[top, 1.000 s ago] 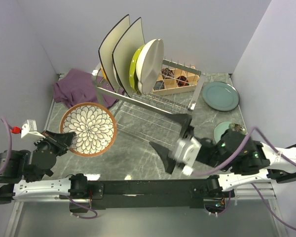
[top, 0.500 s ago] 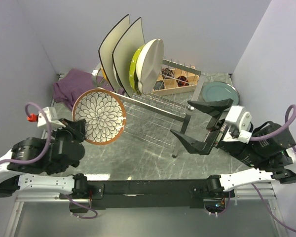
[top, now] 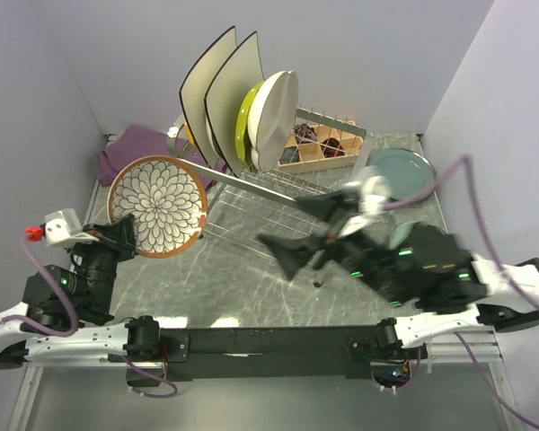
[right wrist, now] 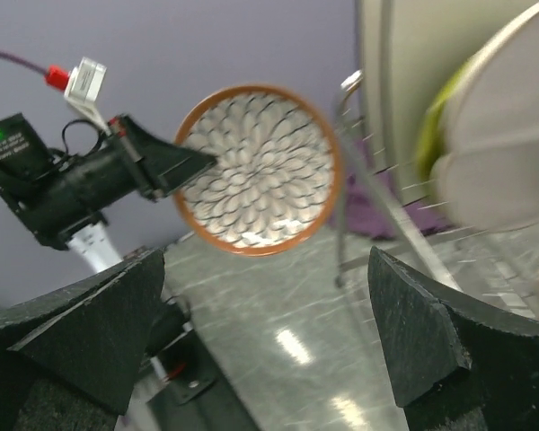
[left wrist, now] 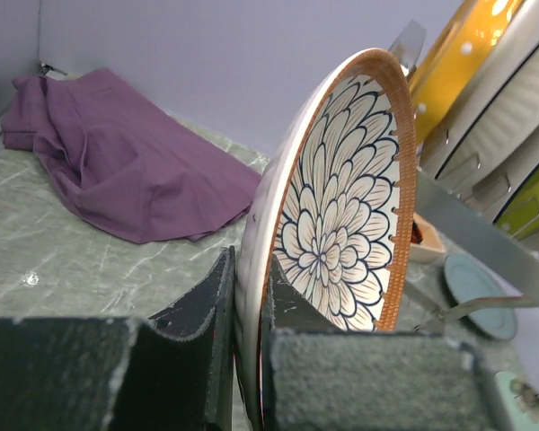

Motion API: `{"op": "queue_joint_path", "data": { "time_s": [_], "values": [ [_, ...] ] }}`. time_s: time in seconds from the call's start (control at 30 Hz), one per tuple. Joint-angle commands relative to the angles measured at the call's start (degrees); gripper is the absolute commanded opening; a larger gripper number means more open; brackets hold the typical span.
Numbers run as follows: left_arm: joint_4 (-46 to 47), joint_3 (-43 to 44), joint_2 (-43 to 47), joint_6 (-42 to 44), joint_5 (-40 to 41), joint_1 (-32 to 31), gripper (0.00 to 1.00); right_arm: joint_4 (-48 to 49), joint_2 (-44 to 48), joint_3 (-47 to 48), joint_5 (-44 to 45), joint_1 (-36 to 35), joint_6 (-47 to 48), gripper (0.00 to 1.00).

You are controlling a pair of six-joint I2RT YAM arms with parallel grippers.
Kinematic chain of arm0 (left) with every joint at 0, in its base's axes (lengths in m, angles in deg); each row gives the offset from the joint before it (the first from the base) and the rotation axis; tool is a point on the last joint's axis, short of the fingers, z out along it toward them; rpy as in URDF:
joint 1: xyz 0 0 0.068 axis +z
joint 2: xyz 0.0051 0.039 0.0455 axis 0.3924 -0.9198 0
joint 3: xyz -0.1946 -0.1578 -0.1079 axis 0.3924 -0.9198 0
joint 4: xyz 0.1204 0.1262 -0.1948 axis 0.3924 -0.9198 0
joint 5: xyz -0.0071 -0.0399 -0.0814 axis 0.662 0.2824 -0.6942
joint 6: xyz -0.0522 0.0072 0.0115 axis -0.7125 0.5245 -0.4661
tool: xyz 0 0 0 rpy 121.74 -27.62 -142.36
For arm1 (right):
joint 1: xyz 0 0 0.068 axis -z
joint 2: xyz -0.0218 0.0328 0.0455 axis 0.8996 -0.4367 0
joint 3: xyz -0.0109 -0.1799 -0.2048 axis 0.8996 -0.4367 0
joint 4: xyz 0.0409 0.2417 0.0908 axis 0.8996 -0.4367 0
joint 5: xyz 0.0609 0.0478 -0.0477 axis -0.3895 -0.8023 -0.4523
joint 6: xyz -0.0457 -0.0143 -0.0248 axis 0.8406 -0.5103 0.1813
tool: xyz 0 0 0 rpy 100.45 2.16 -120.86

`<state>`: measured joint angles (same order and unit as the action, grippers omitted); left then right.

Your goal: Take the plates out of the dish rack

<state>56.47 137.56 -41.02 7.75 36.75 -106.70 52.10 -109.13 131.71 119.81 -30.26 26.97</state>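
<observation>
The left pincer point(left wrist: 249, 296) is pinching the left edge of the flower-pattern plate point(left wrist: 341, 233), which sticks out to the right of it. The right pincer point(top: 280, 223) is spread wide and holds nothing. Just past it, the dish rack point(top: 278, 184) holds more plates point(top: 251, 99) standing up.

No lettering, brand, number or sign can be read on the patterned plate point(top: 157, 206), the other plates point(top: 274, 112) or the dish rack point(top: 251, 183).
</observation>
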Motion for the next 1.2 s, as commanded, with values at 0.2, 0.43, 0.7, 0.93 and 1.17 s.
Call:
{"op": "queue_joint_path", "data": {
  "time_s": [0.2, 0.43, 0.7, 0.93, 1.17],
  "values": [
    [1.88, 0.61, 11.07, -6.98, 11.17, -8.16, 0.01, -1.08, -14.69, 1.74, -4.81, -0.47, -19.54, 1.00],
    [-16.83, 5.80, 14.35, -24.35, 11.17, -9.83, 0.01, 2.53, -8.45, -5.82, -3.58, -0.38, -21.64, 1.00],
    [-36.04, 14.94, 7.22, -44.36, 11.26, -10.01, 0.01, 3.05, -10.82, -6.88, -6.91, -0.38, -24.37, 1.00],
    [-42.35, 25.22, -7.08, -42.69, 11.17, -9.75, 0.01, 5.43, -9.51, -10.48, -6.21, -0.29, -24.63, 1.00],
    [-34.84, 25.60, -9.84, -38.13, 11.08, -9.57, 0.01, 12.98, -11.26, -13.39, -5.92, 6.64, -39.29, 0.98]
  ]
}}
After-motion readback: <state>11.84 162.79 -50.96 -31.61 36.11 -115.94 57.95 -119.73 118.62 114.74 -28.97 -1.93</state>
